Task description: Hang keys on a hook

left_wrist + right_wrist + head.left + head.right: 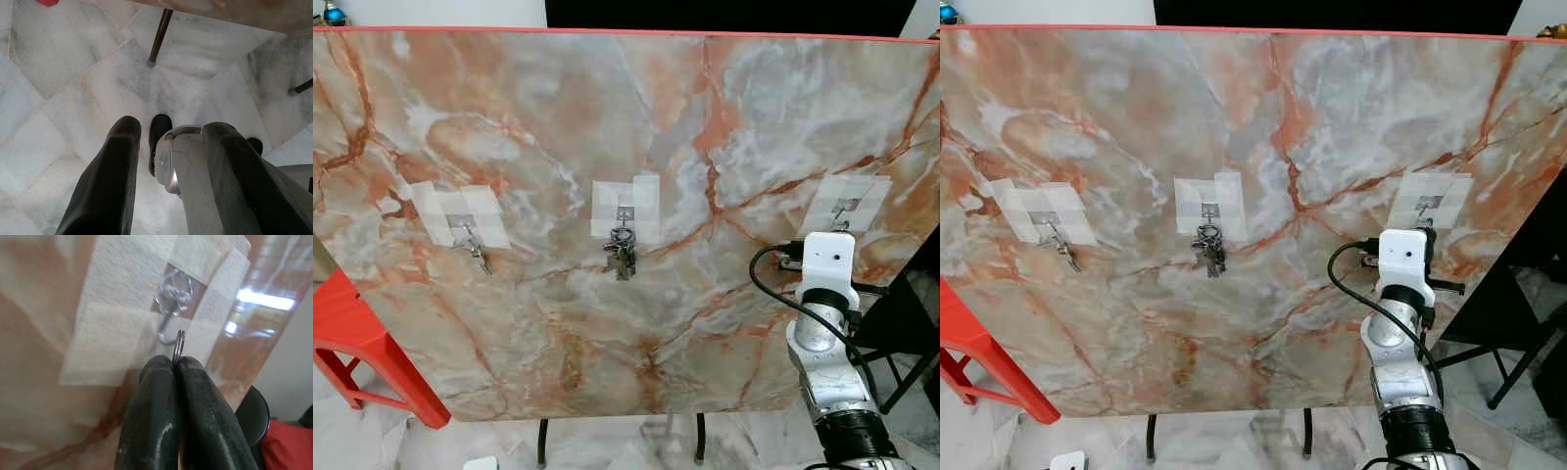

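Marble board stands tilted, three taped hooks across it. Red stool at its left edge. Right gripper raised at right hook, fingers pinched shut on key ring. Ring stands edge-on, poking out beyond fingertips, just beside hook's curled tip. Middle hook carries key bunch; left hook holds keys. Left gripper hangs over floor tiles, fingers parted.
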{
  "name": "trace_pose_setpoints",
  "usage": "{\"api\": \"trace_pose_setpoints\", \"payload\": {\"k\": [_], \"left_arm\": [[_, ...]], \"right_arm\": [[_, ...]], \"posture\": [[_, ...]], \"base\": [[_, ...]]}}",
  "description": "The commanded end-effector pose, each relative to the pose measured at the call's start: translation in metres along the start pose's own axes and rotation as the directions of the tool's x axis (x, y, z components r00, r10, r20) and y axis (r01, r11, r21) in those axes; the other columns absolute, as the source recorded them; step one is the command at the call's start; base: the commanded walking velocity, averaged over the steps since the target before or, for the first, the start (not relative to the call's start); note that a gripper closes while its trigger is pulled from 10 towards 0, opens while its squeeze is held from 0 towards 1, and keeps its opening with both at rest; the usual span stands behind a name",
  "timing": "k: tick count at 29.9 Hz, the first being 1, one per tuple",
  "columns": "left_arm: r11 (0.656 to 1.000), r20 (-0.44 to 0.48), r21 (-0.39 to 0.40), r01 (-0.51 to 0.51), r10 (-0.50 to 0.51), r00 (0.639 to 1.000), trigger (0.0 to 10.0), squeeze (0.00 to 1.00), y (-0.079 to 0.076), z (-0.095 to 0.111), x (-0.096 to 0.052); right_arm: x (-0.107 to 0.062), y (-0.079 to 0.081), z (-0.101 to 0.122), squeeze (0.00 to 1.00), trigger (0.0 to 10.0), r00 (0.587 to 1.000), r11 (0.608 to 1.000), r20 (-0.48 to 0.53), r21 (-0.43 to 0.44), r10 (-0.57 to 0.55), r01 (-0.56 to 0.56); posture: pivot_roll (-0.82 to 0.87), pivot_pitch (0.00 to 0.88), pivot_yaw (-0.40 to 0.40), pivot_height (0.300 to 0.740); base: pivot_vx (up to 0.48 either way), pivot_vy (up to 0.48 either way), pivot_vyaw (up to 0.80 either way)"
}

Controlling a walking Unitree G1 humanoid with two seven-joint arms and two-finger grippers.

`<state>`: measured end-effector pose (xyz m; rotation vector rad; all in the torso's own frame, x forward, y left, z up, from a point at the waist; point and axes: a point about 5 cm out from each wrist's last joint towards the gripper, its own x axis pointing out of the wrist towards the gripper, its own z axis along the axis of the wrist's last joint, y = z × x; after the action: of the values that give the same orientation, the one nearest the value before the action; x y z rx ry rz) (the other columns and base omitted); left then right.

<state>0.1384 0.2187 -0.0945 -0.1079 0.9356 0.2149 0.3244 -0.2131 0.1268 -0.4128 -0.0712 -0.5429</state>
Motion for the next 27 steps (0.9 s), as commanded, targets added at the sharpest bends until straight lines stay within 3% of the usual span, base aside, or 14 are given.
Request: {"api": "trace_pose_setpoints", "payload": {"k": [1, 6, 7, 9, 13, 20, 24, 25, 26, 27], "left_arm": [[1.0, -0.011, 0.013, 0.004, -0.004, 1.0, 10.0, 0.0, -0.001, -0.002, 0.0], [1.0, -0.006, 0.006, -0.016, 0.016, 1.0, 10.0, 0.0, 0.018, -0.003, -0.004], [1.0, -0.004, 0.001, -0.029, 0.029, 1.0, 10.0, 0.0, 0.032, -0.004, -0.007], [0.999, -0.004, -0.002, -0.041, 0.041, 0.999, 10.0, 0.0, 0.044, -0.005, -0.01], [0.999, -0.004, -0.003, -0.05, 0.05, 0.999, 10.0, 0.0, 0.054, -0.005, -0.012], [0.999, -0.002, 0.003, -0.041, 0.041, 0.999, 10.0, 0.0, 0.05, -0.003, -0.011], [1.0, -0.004, 0.017, -0.026, 0.026, 1.0, 10.0, 0.0, 0.03, -0.001, -0.005], [1.0, -0.005, 0.022, -0.017, 0.017, 1.0, 10.0, 0.0, 0.02, 0.002, -0.002], [1.0, -0.005, 0.024, -0.013, 0.013, 1.0, 10.0, 0.0, 0.016, 0.003, -0.001], [1.0, -0.004, 0.026, -0.008, 0.008, 1.0, 10.0, 0.0, 0.011, 0.004, 0.0]], "right_arm": [[0.004, 0.0, 0.004, 0.0, 10.0, 1.0, 1.0, 0.007, -0.005, 0.0, 0.0], [0.005, 0.0, 0.004, 0.0, 10.0, 1.0, 1.0, 0.014, -0.018, 0.005, -0.005], [0.004, 0.001, 0.004, 0.0, 10.0, 1.0, 1.0, 0.012, -0.019, 0.005, -0.005], [0.004, 0.0, 0.003, 0.0, 10.0, 1.0, 1.0, 0.006, -0.021, 0.005, -0.005], [0.002, 0.0, -0.001, 0.0, 10.0, 1.0, 1.0, -0.01, -0.022, 0.006, -0.006], [-0.003, 0.004, -0.011, 0.0, 10.0, 0.998, 0.999, -0.054, -0.033, 0.04, -0.042], [-0.003, 0.005, -0.011, 0.0, 10.0, 0.997, 0.998, -0.059, -0.034, 0.045, -0.047], [-0.003, 0.005, -0.011, 0.28, 10.0, 0.997, 0.998, -0.061, -0.03, 0.045, -0.047], [-0.003, 0.005, -0.011, 0.28, 10.0, 0.997, 0.999, -0.061, -0.028, 0.044, -0.046], [-0.003, 0.005, -0.011, 0.69, 10.0, 0.997, 0.999, -0.061, -0.026, 0.043, -0.044]], "posture": [[0.06, 0.0, -0.062, 0.735], [0.06, 0.0, -0.061, 0.735], [0.06, 0.0, -0.061, 0.735], [0.05, 0.0, -0.061, 0.735], [0.05, 0.0, -0.06, 0.735], [0.05, 0.0, -0.061, 0.735], [0.05, 0.0, -0.061, 0.735], [0.05, 0.0, -0.061, 0.735], [0.05, 0.0, -0.061, 0.735], [0.05, 0.0, -0.06, 0.735]], "base": [[0.0, 0.0, 0.0], [0.0, 0.0, 0.0], [0.0, 0.0, 0.0], [0.0, 0.0, 0.0], [0.0, 0.0, 0.0], [0.0, 0.0, 0.0], [0.0, 0.0, 0.0], [0.0, 0.0, 0.0], [0.0, 0.0, 0.0], [0.0, 0.0, 0.0]]}}
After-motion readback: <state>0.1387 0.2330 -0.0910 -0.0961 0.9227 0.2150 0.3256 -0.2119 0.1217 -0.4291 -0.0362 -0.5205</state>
